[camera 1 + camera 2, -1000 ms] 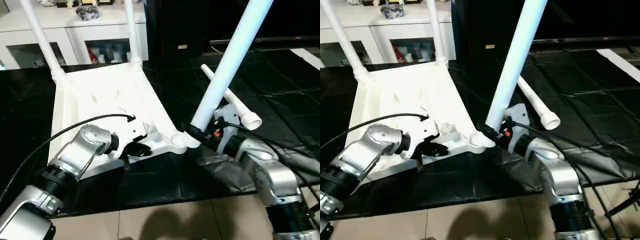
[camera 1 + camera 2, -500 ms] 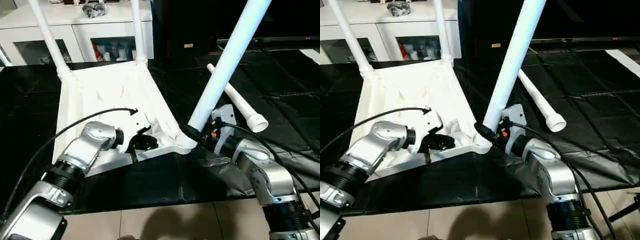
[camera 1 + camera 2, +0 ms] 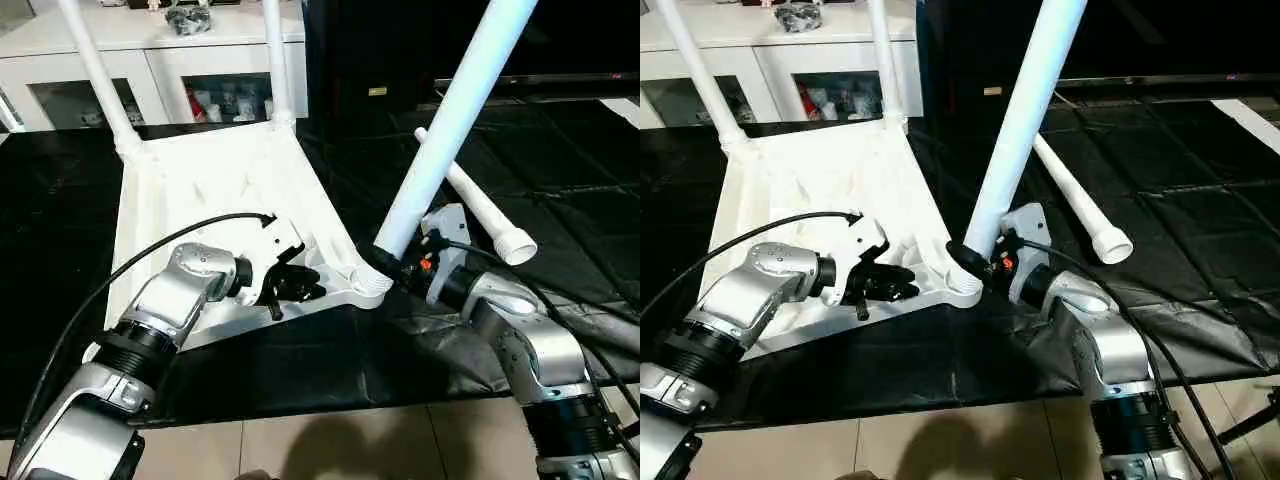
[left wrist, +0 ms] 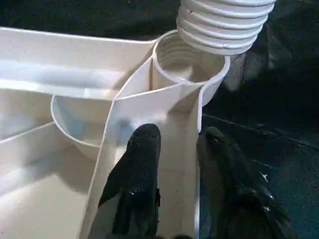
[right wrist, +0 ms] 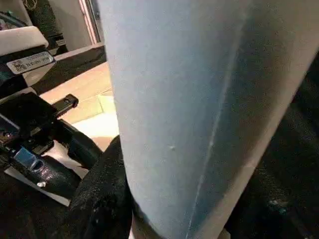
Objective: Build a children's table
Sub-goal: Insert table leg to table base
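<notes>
Two grippers work at the near corner of the upturned table top (image 3: 215, 175). The right gripper (image 3: 385, 268) is clamped around the lower end of a long white leg (image 3: 455, 115), which slants up and away from it; the leg's ribbed end (image 4: 224, 25) hangs just above the round corner socket (image 4: 187, 62), not yet seated in it. The left gripper (image 3: 298, 285) has its two black fingers (image 4: 137, 174) slightly parted, straddling the side wall of the top just behind that same socket: one finger lies inside the ribbed underside, the other outside over the dark mat. Whether the fingers press on the wall I cannot tell.

The table top lies underside up on a black mat (image 3: 300, 370) spread over a raised work table. At its far end two legs (image 3: 95, 70) already stand in their corner sockets. A fourth leg (image 3: 475, 205) lies flat on the mat beyond the right arm, its open end toward the robot. Behind the top stands a white cabinet (image 3: 150, 60) with glass doors.
</notes>
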Controlling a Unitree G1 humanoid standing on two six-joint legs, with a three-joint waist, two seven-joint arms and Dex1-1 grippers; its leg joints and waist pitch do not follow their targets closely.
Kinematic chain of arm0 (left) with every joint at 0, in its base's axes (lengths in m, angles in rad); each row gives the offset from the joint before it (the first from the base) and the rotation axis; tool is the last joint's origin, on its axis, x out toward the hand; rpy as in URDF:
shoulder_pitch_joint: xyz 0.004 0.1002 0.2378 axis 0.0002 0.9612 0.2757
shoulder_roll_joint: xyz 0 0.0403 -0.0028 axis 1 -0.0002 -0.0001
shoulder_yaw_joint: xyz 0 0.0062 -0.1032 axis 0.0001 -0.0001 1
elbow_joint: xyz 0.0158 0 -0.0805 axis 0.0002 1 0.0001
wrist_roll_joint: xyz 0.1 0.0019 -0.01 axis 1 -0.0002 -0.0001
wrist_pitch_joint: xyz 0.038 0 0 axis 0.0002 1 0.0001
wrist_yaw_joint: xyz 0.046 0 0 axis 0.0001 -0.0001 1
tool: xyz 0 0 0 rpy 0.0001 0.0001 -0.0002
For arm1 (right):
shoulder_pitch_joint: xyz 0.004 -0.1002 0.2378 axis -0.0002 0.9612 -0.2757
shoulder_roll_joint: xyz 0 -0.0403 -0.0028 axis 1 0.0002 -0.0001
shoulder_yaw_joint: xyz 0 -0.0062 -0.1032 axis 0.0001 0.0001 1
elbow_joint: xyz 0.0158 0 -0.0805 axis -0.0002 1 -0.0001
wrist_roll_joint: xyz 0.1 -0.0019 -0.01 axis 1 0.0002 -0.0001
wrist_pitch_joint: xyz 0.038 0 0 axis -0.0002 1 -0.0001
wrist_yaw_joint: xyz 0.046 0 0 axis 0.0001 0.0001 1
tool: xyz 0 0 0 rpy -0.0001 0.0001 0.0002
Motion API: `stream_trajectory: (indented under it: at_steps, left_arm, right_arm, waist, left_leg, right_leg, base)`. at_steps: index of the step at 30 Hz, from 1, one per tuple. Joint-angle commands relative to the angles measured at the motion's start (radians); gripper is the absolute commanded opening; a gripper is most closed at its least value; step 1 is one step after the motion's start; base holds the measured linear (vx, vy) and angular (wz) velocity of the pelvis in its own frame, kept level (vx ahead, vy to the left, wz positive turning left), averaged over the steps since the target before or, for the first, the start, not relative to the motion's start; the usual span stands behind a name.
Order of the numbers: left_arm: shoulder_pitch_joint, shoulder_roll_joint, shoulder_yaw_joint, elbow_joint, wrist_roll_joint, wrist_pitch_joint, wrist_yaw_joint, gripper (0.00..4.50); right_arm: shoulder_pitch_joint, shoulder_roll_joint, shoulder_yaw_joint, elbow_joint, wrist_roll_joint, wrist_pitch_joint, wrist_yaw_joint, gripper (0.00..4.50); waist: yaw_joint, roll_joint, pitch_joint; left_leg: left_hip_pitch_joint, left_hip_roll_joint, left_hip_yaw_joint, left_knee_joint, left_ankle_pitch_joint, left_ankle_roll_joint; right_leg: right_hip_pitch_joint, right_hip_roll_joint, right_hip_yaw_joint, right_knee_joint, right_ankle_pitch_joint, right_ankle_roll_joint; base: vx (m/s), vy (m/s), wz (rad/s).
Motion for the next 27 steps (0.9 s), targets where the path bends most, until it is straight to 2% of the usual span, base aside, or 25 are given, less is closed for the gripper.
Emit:
stream_trajectory:
  at_steps: [1, 8, 9, 13, 16, 19, 23, 27]
  left_arm:
    - [0.008, 0.014, -0.017, -0.013, 0.019, 0.013, -0.009, 1.49]
    - [0.017, 0.014, -0.016, -0.021, 0.019, 0.045, -0.025, 1.49]
    - [0.017, 0.013, -0.017, -0.017, 0.022, 0.041, -0.024, 1.20]
    - [0.020, 0.016, -0.025, -0.013, 0.036, 0.039, -0.024, 1.10]
    - [0.020, 0.021, -0.034, -0.008, 0.054, 0.034, -0.025, 0.76]
    - [0.019, 0.021, -0.038, -0.001, 0.064, 0.029, -0.020, 0.69]
    - [0.016, 0.021, -0.045, 0.010, 0.082, 0.015, -0.015, 0.30]
    - [0.015, 0.020, -0.045, 0.012, 0.088, 0.012, -0.016, 0.31]
  right_arm:
    - [-0.012, 0.003, 0.008, 0.004, 0.000, -0.006, 0.008, 1.93]
    - [-0.015, 0.006, 0.004, 0.011, -0.006, 0.001, -0.008, 1.93]
    - [-0.015, 0.006, 0.004, 0.012, -0.007, 0.002, -0.009, 1.93]
    - [-0.020, 0.007, 0.011, 0.018, -0.014, 0.001, -0.014, 1.93]
    - [-0.022, 0.008, 0.015, 0.023, -0.020, -0.001, -0.015, 1.93]
    - [-0.024, 0.006, 0.022, 0.031, -0.030, -0.004, -0.015, 1.93]
    - [-0.031, 0.003, 0.034, 0.043, -0.042, -0.010, -0.012, 1.93]
    - [-0.045, 0.004, 0.041, 0.057, -0.045, -0.005, -0.009, 1.93]
  waist:
    - [0.000, -0.004, -0.073]
    - [-0.001, -0.004, -0.071]
    - [-0.001, -0.004, -0.071]
    - [-0.001, -0.003, -0.072]
    - [-0.002, -0.003, -0.072]
    - [-0.001, -0.002, -0.072]
    - [-0.003, -0.004, -0.069]
    - [-0.003, -0.005, -0.069]
  left_leg:
    - [0.012, 0.046, -0.024, -0.076, -0.241, 0.021]
    - [0.014, 0.046, -0.025, -0.077, -0.253, 0.017]
    - [0.013, 0.046, -0.024, -0.076, -0.251, 0.017]
    - [0.015, 0.048, -0.025, -0.077, -0.251, 0.017]
    - [0.013, 0.046, -0.025, -0.077, -0.253, 0.016]
    - [0.013, 0.047, -0.025, -0.077, -0.249, 0.018]
    - [0.015, 0.045, -0.025, -0.078, -0.266, 0.016]
    - [0.017, 0.045, -0.026, -0.078, -0.276, 0.013]
  right_leg:
    - [0.054, -0.078, 0.068, -0.090, -0.384, -0.085]
    - [0.052, -0.079, 0.067, -0.093, -0.408, -0.084]
    - [0.053, -0.079, 0.067, -0.092, -0.406, -0.083]
    - [0.052, -0.079, 0.068, -0.092, -0.396, -0.086]
    - [0.054, -0.079, 0.068, -0.091, -0.387, -0.090]
    - [0.053, -0.080, 0.068, -0.091, -0.393, -0.087]
    - [0.052, -0.079, 0.067, -0.096, -0.425, -0.079]
    - [0.051, -0.080, 0.066, -0.099, -0.449, -0.070]
  base:
    - [0.000, 0.000, 0.00]
    - [0.000, 0.000, 0.00]
    - [0.000, 0.000, 0.00]
    - [0.000, 0.000, 0.00]
    - [0.000, 0.000, 0.00]
    - [0.000, 0.000, 0.00]
    - [0.000, 0.000, 0.00]
    - [0.000, 0.000, 0.00]
